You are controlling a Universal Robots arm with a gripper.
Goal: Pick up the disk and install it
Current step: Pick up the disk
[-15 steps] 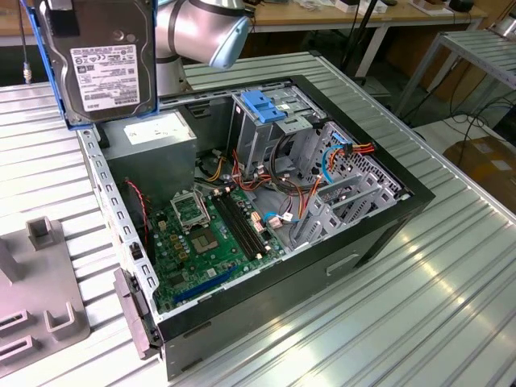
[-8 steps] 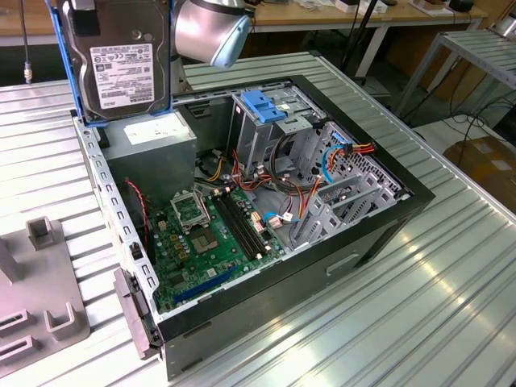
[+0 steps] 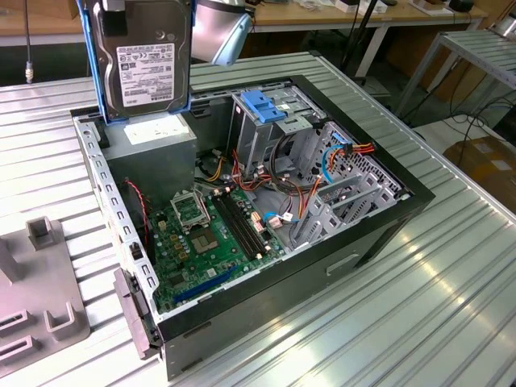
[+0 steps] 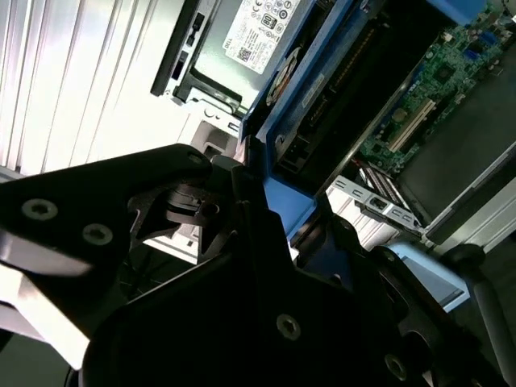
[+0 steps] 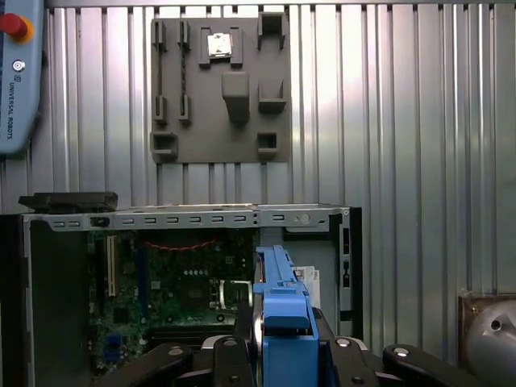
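The pincer [image 5: 282, 343] is clamped shut on the disk [image 3: 143, 60], its black fingers [image 5: 242, 326] pressing the blue carrier frame from both sides. The disk hangs upright with its long axis vertical and its labelled face turned toward the exterior view. It hangs over the power supply [image 3: 153, 143] in a corner of the open computer case [image 3: 379, 211]. Toward the exterior view's right stand the silver drive cage [image 3: 258, 133] with its blue bracket [image 3: 264, 105], and tangled cables [image 3: 282, 201] above the motherboard [image 3: 201, 234]. A grey fixture plate [image 5: 222, 81] lies on the ribbed bench [image 3: 403, 322] beside the case.
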